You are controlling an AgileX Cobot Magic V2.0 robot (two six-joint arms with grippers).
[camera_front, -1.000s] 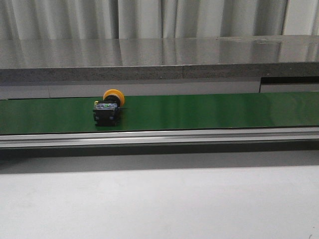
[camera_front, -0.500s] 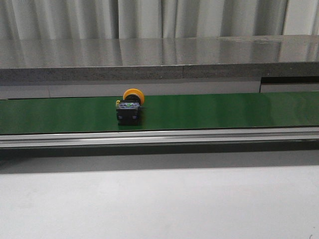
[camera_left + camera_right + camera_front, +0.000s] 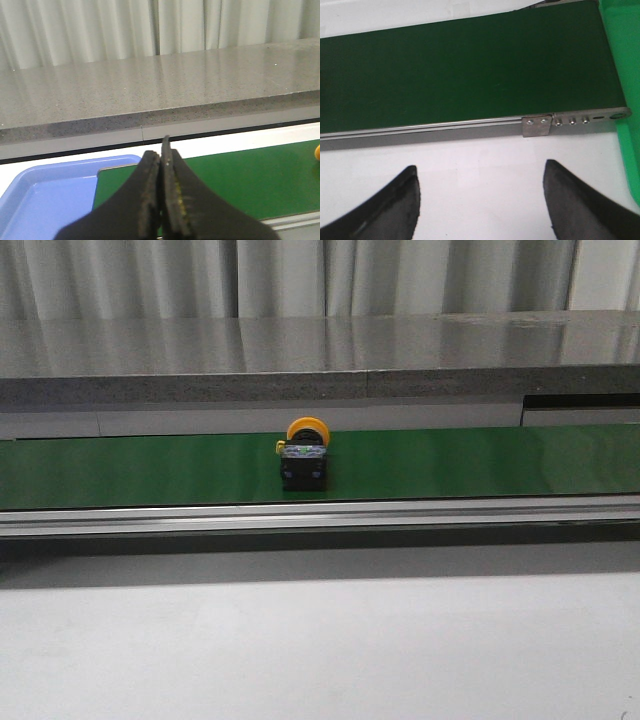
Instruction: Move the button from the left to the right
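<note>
The left gripper (image 3: pixel 161 192) has its fingers pressed together on nothing, hanging over the green belt (image 3: pixel 480 462) near that belt's end, where a blue tray (image 3: pixel 45 197) lies just beside it. The right gripper (image 3: pixel 480 197) is spread wide above the white table (image 3: pixel 480 160), near the belt's other end and a green bin (image 3: pixel 625 75). The button (image 3: pixel 304 454) sits on the belt about midway along it, apart from both grippers, cap toward the grey ledge (image 3: pixel 300 365). No writing can be read.

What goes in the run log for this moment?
button: on green belt, untouched | left end effector: shut, empty | right end effector: open, empty, near belt end
</note>
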